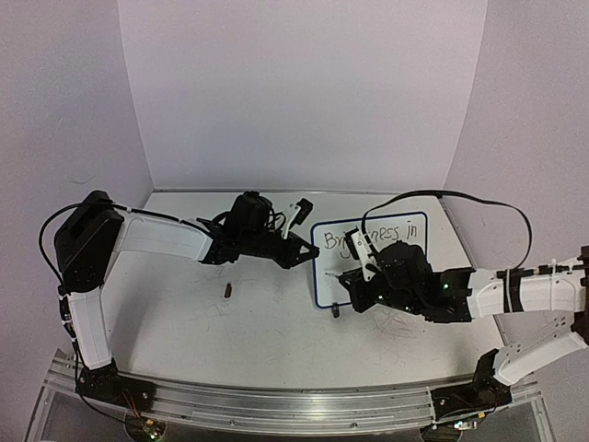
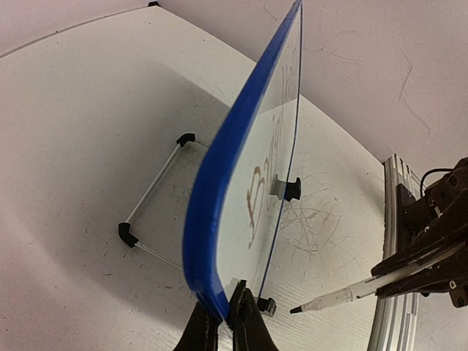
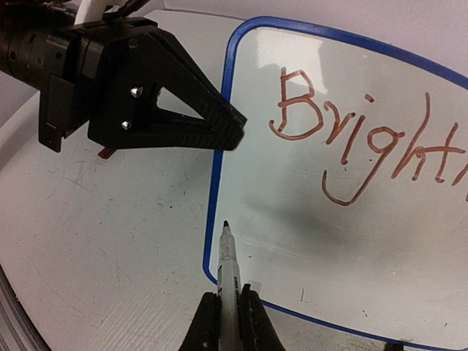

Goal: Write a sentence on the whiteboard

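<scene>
The whiteboard (image 1: 409, 253) with a blue frame stands tilted at the table's middle right. One line of the sentence (image 1: 382, 234) shows at its top, reading "Brightness in"; in the right wrist view the letters (image 3: 344, 131) look reddish brown. My left gripper (image 1: 299, 249) is shut on the board's left frame edge (image 2: 208, 219), as the left wrist view (image 2: 225, 318) shows. My right gripper (image 1: 352, 276) is shut on a white marker (image 3: 229, 267). The marker's black tip is just over the board's lower left corner (image 3: 292, 219), below the "B". The marker also shows in the left wrist view (image 2: 336, 297).
A small dark red cap (image 1: 228, 291) lies on the table left of the board. The board's wire stand (image 2: 150, 194) and black feet (image 2: 292, 189) rest on the table. Grey scribbles (image 2: 322, 219) mark the tabletop. A metal rail (image 1: 294, 405) runs along the near edge.
</scene>
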Available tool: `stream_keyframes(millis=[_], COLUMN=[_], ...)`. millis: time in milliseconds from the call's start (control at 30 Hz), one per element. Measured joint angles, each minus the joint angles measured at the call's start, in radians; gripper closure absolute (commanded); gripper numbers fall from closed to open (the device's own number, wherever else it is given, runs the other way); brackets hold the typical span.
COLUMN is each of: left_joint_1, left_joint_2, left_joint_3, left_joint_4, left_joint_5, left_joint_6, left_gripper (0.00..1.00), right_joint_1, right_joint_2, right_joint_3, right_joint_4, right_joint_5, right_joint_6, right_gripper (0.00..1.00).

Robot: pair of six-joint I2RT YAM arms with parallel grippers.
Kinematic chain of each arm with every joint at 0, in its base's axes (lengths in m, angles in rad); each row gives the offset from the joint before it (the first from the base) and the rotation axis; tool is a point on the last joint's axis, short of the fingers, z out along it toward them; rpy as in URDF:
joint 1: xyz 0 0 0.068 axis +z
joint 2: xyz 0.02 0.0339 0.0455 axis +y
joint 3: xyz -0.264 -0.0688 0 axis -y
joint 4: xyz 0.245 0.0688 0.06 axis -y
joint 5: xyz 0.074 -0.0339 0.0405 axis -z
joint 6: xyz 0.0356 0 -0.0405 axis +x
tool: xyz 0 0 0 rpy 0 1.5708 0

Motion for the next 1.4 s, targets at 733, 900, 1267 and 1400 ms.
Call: stream_keyframes(millis=[733,900,1267,1400], left_joint_1=[0.000,0.000,-0.001,-0.001], left_joint_2=[-0.001,-0.002,-0.002,-0.002], left_joint_3=[0.000,0.000,0.000,0.000], left_joint_4=[0.000,-0.001,-0.001,-0.001], left_joint_5=[0.000,0.000,-0.001,-0.004], left_joint_6=[0.000,0.000,0.000,0.000], left_gripper=[1.00,1.00,1.00,1.00], right_joint_1=[0.012,0.012,0.012,0.013], right_joint_2=[0.071,0.085,0.103,0.111], right_joint_3=[0.014,0.016,0.019,0.019], right_joint_4=[0.077,0.080,0.087,0.087], right_joint_5=[0.099,0.105,0.128,0.131], right_joint_6=[0.053,0.059,0.067,0.073], right_gripper=[1.00,1.00,1.00,1.00])
